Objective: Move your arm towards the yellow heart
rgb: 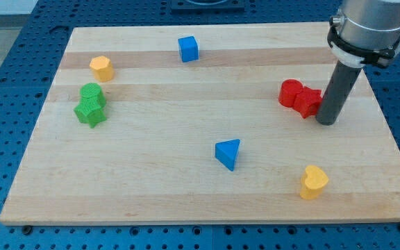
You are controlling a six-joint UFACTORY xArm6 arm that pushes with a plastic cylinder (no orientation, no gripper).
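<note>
views: one camera only | position: above and off the tabletop (186, 201) near edge, at the view's bottom | facing: angled down toward the far edge | range: near, whole tabletop nearly fills frame | overlap: none, single view

The arm has a silver-grey round housing with a black ring, and a straight dark rod below, ending at my tip (326, 122)

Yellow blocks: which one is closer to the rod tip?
The yellow heart near the view's bottom right, below my tip. The other yellow block sits far off at the view's upper left.
</note>
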